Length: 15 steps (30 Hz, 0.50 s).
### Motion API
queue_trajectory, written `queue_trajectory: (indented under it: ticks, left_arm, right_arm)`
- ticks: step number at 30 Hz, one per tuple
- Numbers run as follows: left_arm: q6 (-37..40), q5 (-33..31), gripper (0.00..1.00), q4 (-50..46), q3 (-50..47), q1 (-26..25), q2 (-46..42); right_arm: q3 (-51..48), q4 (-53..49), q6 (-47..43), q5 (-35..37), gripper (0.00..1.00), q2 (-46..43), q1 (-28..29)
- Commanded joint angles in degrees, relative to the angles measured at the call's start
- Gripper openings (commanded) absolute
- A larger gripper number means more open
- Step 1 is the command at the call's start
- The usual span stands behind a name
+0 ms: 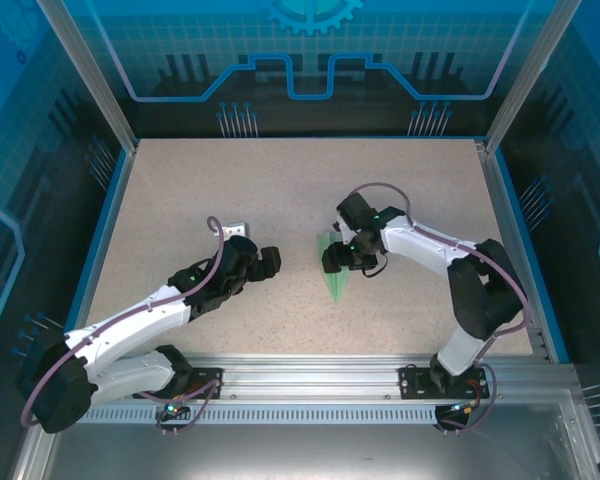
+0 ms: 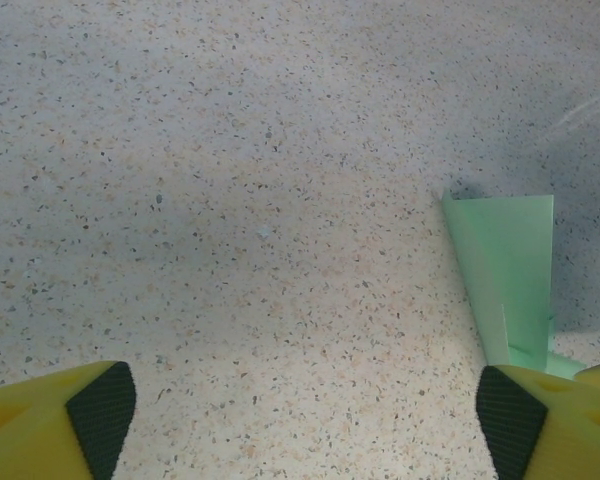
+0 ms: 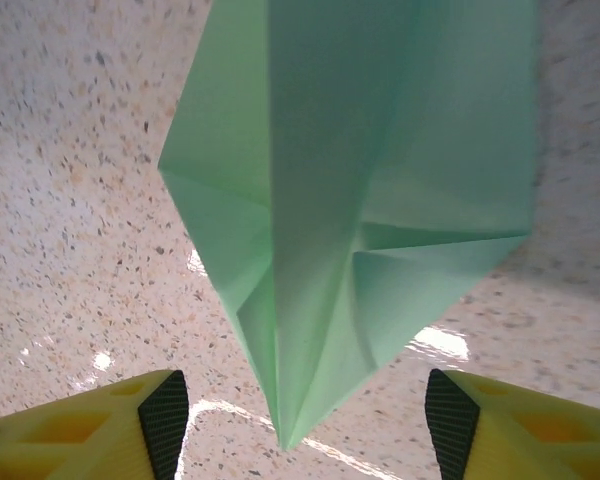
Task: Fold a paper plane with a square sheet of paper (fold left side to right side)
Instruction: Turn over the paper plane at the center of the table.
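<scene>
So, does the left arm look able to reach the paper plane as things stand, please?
Probably yes: the left gripper is open and only bare table separates it from the paper plane under the right gripper.

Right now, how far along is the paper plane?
Not done yet: the paper plane lies on the table as a creased, pointed dart. In hand: nothing; the right pincer hangs open over it, the left pincer open over bare table beside it. Left: apparently folding its loose sides together, then withdrawing the arms.
</scene>
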Motion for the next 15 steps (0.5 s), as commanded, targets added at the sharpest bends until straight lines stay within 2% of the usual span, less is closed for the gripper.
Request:
queue_trajectory:
  ticks: [1, 5, 15]
  left_arm:
    - [-0.9, 0.1, 0.97, 0.7, -0.7, 0.3, -0.7]
    - [-0.8, 0.1, 0.98, 0.3, -0.8, 0.3, -0.7]
    - [-0.5, 0.4, 0.99, 0.3, -0.8, 0.4, -0.4]
  right_arm:
    - [1.0, 0.1, 1.0, -1.3, 0.67, 2.2, 1.6]
    - [2.4, -0.7, 1.0, 0.2, 0.65, 4.3, 2.5]
    - [5.2, -2.4, 1.1, 3.8, 0.38, 7.7, 3.3]
